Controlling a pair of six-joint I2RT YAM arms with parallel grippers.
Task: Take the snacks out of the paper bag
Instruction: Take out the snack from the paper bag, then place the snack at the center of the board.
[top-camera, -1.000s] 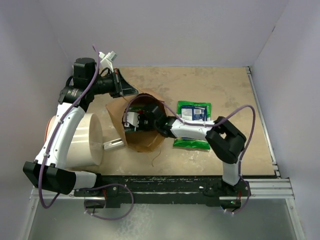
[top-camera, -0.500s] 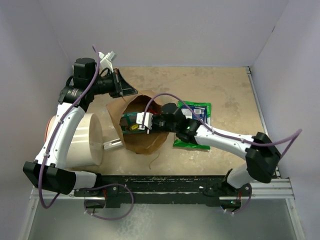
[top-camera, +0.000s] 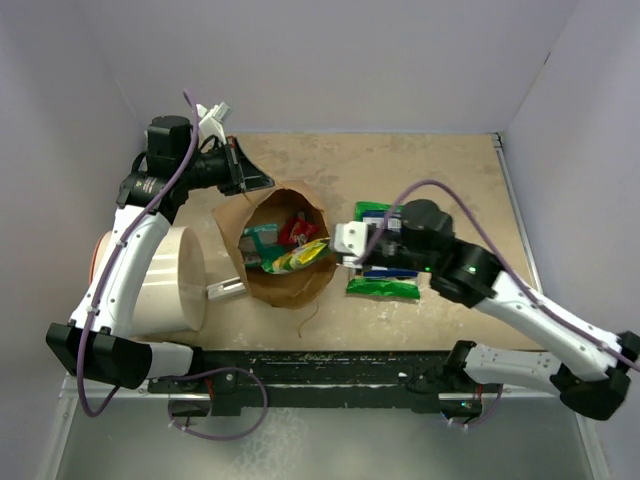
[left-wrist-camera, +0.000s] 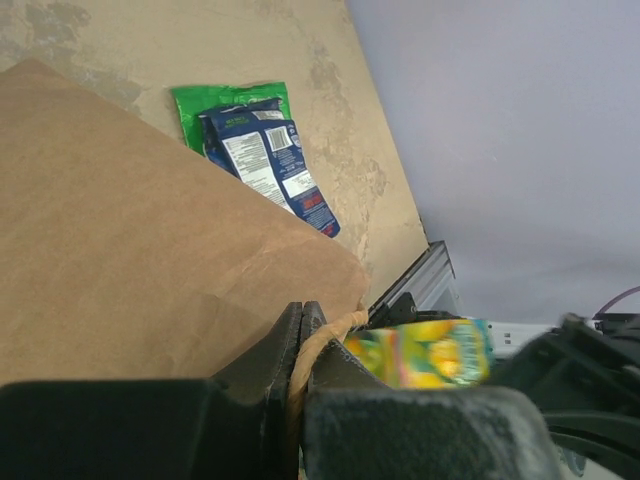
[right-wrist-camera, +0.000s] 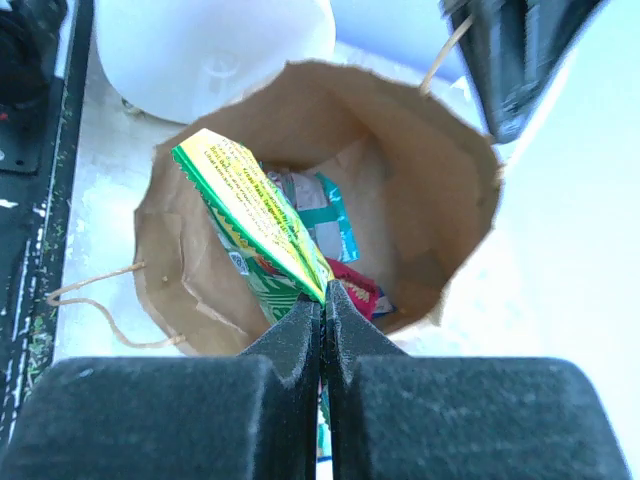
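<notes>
The brown paper bag (top-camera: 290, 280) stands open mid-table, mouth up. My left gripper (top-camera: 262, 182) is shut on the bag's twisted handle (left-wrist-camera: 318, 347) at the far rim and holds it up. My right gripper (top-camera: 338, 250) is shut on the corner of a yellow-green packet (top-camera: 300, 259), drawn halfway over the bag's right rim; the right wrist view shows the packet (right-wrist-camera: 255, 220) pinched at my fingertips. A teal packet (top-camera: 262, 238) and a red packet (top-camera: 297, 230) lie inside the bag. A bright green packet (top-camera: 385, 285) with a blue packet (top-camera: 388, 226) on it lies right of the bag.
A large white cylinder (top-camera: 168, 280) lies on its side left of the bag, against my left arm. A small white-grey bar (top-camera: 226, 288) lies between the cylinder and the bag. A loose bag handle (top-camera: 308, 318) trails toward the near table edge.
My right gripper has come back out of the bag to the right, pulling the yellow-green packet up over the rim. The left gripper has held still on the handle.
</notes>
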